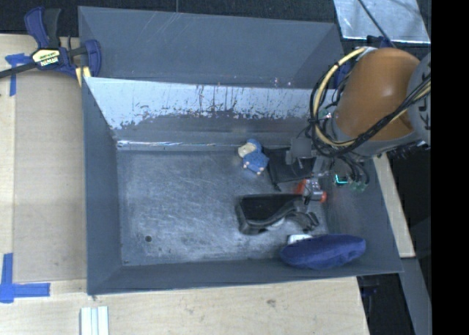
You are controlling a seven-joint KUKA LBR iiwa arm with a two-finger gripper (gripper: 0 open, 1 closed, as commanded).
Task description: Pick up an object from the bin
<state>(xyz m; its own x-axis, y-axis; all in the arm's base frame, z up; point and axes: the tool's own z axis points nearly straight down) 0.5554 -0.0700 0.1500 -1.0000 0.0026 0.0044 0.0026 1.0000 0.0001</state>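
Gripper (311,205) is low on the right of the grey bin (176,201), at the black curved object (264,212). Blue padded pouch (322,251) just beside. Open or closed, can't tell.

The end effector (311,196) hangs over the right end of a black curved tool (262,211) in the grey bin (168,201). A small blue toy (252,157) lies near the tool, toward the bin's far wall. A dark blue oval pouch (322,251) rests just beside the tool, toward the near wall.

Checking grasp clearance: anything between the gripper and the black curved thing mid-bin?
Nothing visible. The gripper hangs over the right end of the black curved thing. The dark blue oval thing lies by the front wall, the small blue toy toward the back; neither is in between.
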